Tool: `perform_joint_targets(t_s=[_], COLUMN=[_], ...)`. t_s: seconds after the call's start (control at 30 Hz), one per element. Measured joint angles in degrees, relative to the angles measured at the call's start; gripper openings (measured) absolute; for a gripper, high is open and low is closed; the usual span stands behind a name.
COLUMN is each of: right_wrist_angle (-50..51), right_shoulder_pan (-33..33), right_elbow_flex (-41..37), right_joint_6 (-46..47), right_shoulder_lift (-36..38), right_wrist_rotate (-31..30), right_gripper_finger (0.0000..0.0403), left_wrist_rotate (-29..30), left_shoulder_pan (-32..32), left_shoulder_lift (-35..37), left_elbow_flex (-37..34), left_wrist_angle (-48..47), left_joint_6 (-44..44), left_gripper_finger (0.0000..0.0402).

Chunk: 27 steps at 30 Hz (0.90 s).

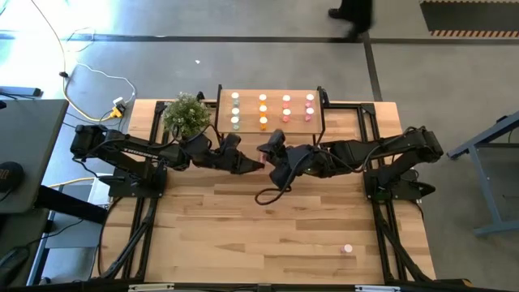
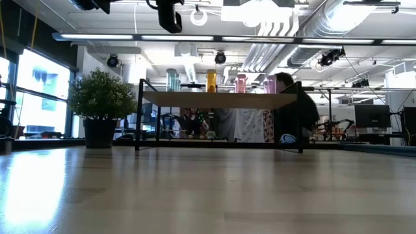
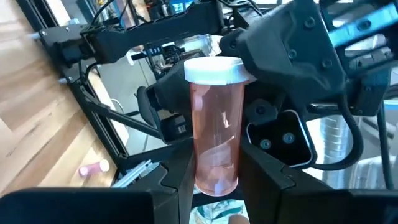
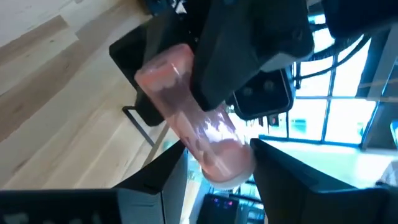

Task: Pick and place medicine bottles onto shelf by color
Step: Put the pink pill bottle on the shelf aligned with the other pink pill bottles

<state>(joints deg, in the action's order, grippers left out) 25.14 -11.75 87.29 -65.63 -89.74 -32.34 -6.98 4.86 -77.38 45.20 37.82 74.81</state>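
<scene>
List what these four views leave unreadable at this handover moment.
- High view: the pink bottle between the two grippers is hidden by the arms meeting in front of the shelf.
- Right wrist view: the bottle's cap is blurred; the left gripper is shut on the bottle.
- Low view: the shelf's back rows hide behind its front bottles.
- Right gripper: whether its fingers touch the bottle.

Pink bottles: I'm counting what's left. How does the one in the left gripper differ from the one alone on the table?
The held bottle hangs above the table, gripped by the left gripper; the lone bottle rests on it. The held bottle is beside the shelf; the lone bottle far from it. Both pink, white-capped.
</scene>
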Motion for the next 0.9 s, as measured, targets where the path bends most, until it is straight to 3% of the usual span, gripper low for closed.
perform_joint_targets(t_s=[0.3, 0.47, 0.9], right_wrist_angle=[0.5, 0.4, 3.9], right_shoulder_pan=[0.0, 0.0, 0.1], right_elbow_flex=[0.0, 0.0, 0.0], right_joint_6=[7.5, 12.1, 28.3], right_shoulder_lift=[0.1, 0.1, 0.2], right_wrist_rotate=[-3.2, -8.0, -19.1], right_gripper_finger=[0.0161, 0.0161, 0.0161], left_wrist_rotate=[-0.5, -1.3, -1.6], left_shoulder_pan=[0.8, 1.6, 3.6], left_shoulder_lift=[0.0, 0.3, 2.6], left_elbow_flex=[0.0, 0.0, 0.0], left_wrist_angle=[0.2, 0.1, 2.3], left_joint_6=[-1.6, -3.6, -17.1], left_gripper_finger=[0.0095, 0.0095, 0.0095])
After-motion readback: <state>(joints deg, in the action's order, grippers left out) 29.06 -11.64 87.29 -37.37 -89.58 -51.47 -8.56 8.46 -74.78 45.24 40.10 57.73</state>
